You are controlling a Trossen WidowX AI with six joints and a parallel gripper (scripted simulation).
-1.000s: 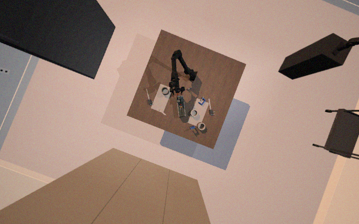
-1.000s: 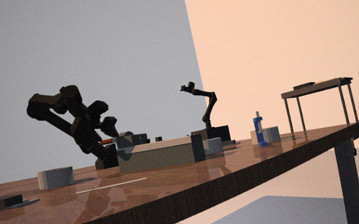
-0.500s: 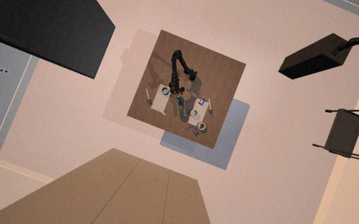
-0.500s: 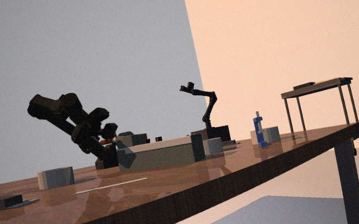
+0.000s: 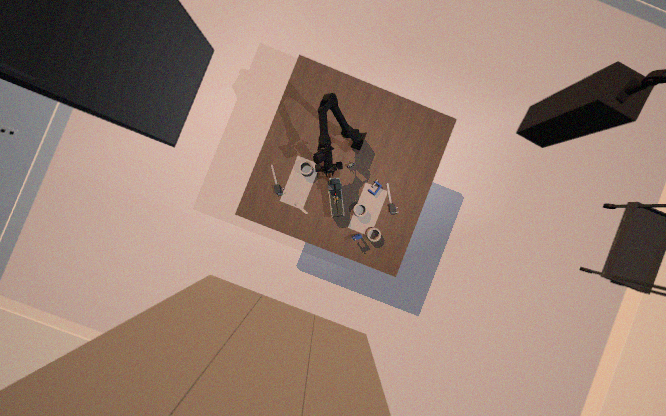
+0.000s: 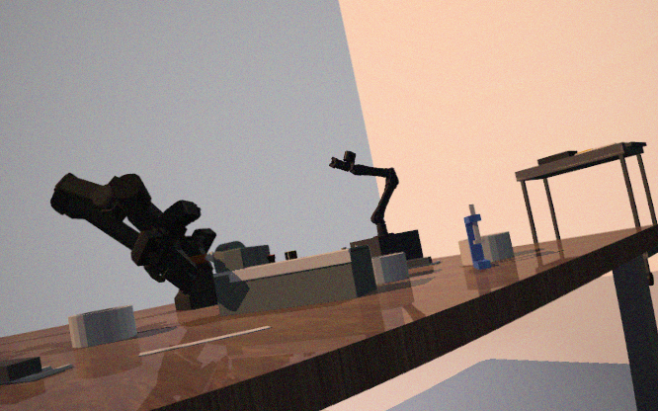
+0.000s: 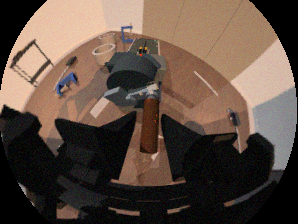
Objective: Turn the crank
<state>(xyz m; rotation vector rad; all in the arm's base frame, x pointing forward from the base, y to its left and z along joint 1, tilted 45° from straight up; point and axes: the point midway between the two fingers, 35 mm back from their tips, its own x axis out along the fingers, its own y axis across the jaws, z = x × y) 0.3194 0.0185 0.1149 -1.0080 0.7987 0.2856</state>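
The machine [image 5: 337,208] [image 6: 290,287] [image 7: 131,70] is a long grey-green box with a dark round crank disc at the arm's end. The brown cylindrical crank handle [image 7: 149,125] sticks out from the light crank arm [image 7: 144,92] toward the wrist camera. My gripper [image 5: 330,169] [image 7: 149,115] is partly open, its fingers on both sides of the handle with a narrow gap at each side. The small red pointer [image 7: 140,54] appears slightly on the crank side of the brass marks [image 7: 146,50]; exact level cannot be told. In the exterior view the fingers are largely hidden.
Pale boards [image 5: 299,186] [image 5: 373,198] flank the machine. Round containers [image 5: 307,168] [image 5: 359,209] [image 5: 373,234] stand near them. A blue clamp [image 5: 375,187] [image 6: 476,242] and a second blue tool [image 5: 357,237] are farther off. Another black arm [image 6: 385,199] stands behind.
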